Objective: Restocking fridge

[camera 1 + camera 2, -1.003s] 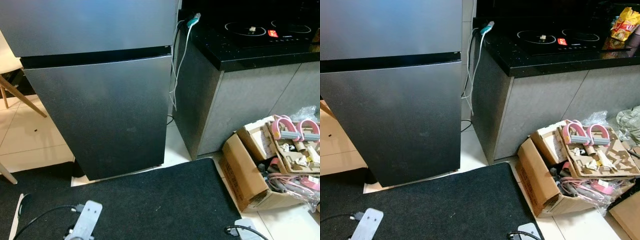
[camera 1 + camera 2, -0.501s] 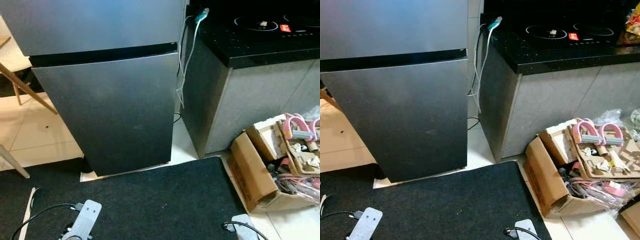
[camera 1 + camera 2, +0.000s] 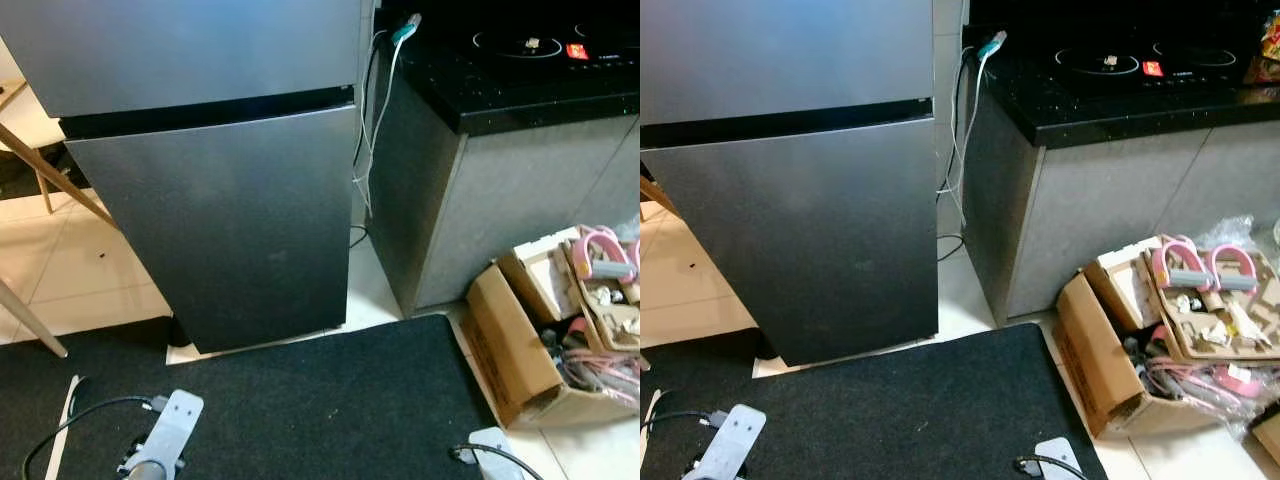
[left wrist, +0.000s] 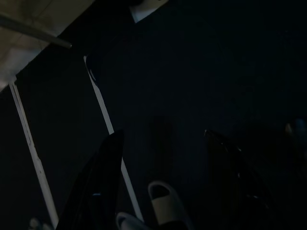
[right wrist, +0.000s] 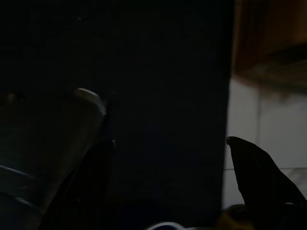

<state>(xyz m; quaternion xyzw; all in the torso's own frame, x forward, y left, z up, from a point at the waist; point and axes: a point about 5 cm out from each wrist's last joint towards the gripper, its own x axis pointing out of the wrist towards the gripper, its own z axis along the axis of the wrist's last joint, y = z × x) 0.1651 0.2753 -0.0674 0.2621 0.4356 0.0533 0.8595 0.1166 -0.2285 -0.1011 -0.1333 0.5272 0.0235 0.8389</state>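
The fridge [image 3: 210, 190] was found straight ahead, both brushed-grey doors closed, so nothing had yet been stocked. It was set beside a black stone counter [image 3: 520, 90], a white cable [image 3: 365, 150] dangling in the gap between them. A black mat [image 3: 300, 410] was spread before it on pale tiles. A torn cardboard box [image 3: 1140, 340] of pink-handled clutter was left by the counter's foot. Both arms were moving over the mat: the left gripper [image 4: 160, 191] and right gripper [image 5: 168, 182] were each seen with jaws spread wide, nothing held.
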